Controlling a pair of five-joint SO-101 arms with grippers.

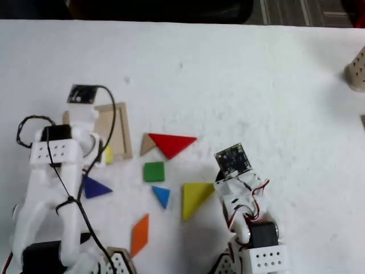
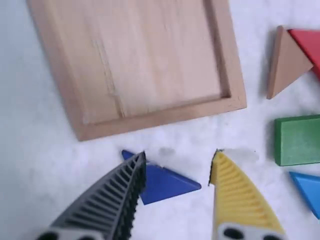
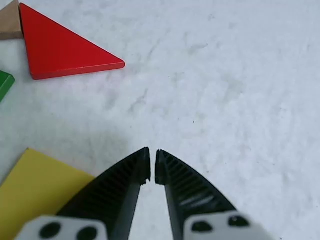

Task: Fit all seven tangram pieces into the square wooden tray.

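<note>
Our left end effector (image 2: 178,156) hangs spread wide with nothing in it. Its fingers straddle the dark blue triangle (image 2: 165,184), a stance that suits closing on that piece. The triangle lies flat, just beside the rim of the wooden tray (image 2: 160,117), so we judge the carry will be short. The tray holds no pieces, so the task looks barely begun. Loose on the table (image 1: 228,74) lie the red triangle (image 3: 60,50) touching a tan triangle (image 2: 287,62), the green square (image 2: 297,140), a light blue triangle (image 2: 307,190) and an orange piece (image 1: 140,234). Our right end effector (image 3: 152,165) is almost closed and empty beside the yellow triangle (image 3: 35,195), seemingly parked out of the way.
</note>
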